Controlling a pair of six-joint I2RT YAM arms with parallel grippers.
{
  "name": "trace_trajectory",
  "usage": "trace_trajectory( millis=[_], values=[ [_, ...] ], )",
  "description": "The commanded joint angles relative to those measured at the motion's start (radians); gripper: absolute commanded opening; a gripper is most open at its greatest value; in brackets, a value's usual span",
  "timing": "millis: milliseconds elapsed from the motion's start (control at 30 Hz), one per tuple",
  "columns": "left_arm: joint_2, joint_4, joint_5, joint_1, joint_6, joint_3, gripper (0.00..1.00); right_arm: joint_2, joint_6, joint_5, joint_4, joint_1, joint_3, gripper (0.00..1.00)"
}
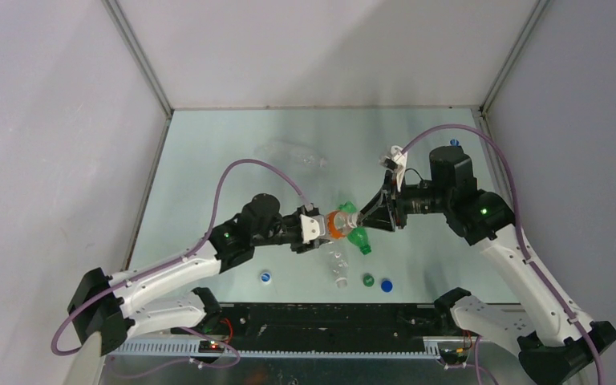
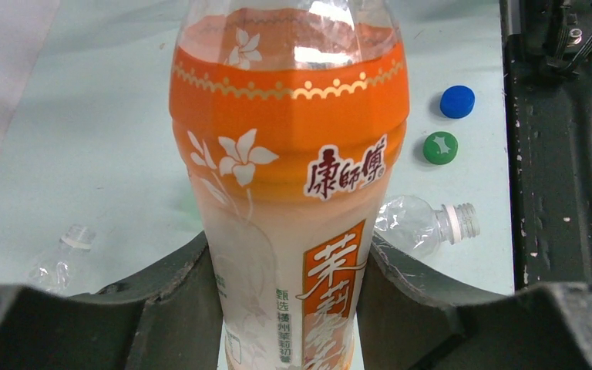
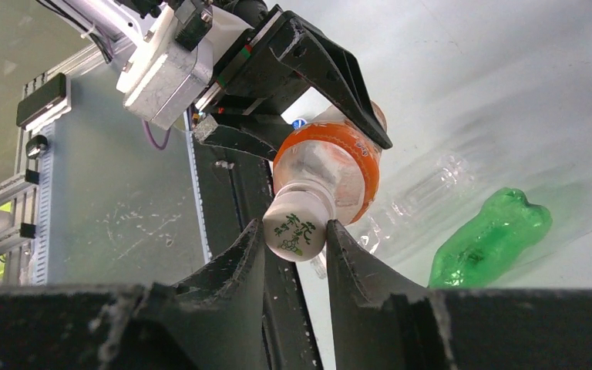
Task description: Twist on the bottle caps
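My left gripper [image 1: 326, 225] is shut on the body of the orange labelled bottle [image 1: 338, 224], held off the table; in the left wrist view the fingers [image 2: 177, 301] clamp the bottle [image 2: 289, 154] on both sides. My right gripper [image 1: 355, 218] is shut on the white cap [image 3: 296, 227], which sits on that bottle's neck [image 3: 331, 166]. A green bottle [image 1: 359, 239] lies just under the held bottle and shows in the right wrist view [image 3: 493, 235]. A blue-and-white cap [image 1: 266, 277], a green cap [image 1: 367, 280] and a blue cap [image 1: 386, 284] lie loose near the front.
An uncapped clear bottle [image 1: 338, 266] lies near the front, and another clear bottle [image 1: 293, 152] lies at the back. A blue cap [image 1: 455, 142] sits at the far right. The black rail [image 1: 329, 317] runs along the near edge, and walls enclose the table.
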State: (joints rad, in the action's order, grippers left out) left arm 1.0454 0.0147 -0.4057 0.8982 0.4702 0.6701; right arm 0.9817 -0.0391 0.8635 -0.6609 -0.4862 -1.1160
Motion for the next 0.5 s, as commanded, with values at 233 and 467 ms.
trace_trajectory(
  millis=[233, 467],
  values=[
    [-0.011, 0.175, -0.108, 0.027, -0.058, 0.035, 0.26, 0.027, 0.062, -0.037, 0.01, 0.008, -0.015, 0.34],
    [0.017, 0.175, -0.097, 0.041, -0.081, 0.062, 0.26, 0.036, 0.074, -0.078, 0.008, -0.014, -0.014, 0.37]
  ],
)
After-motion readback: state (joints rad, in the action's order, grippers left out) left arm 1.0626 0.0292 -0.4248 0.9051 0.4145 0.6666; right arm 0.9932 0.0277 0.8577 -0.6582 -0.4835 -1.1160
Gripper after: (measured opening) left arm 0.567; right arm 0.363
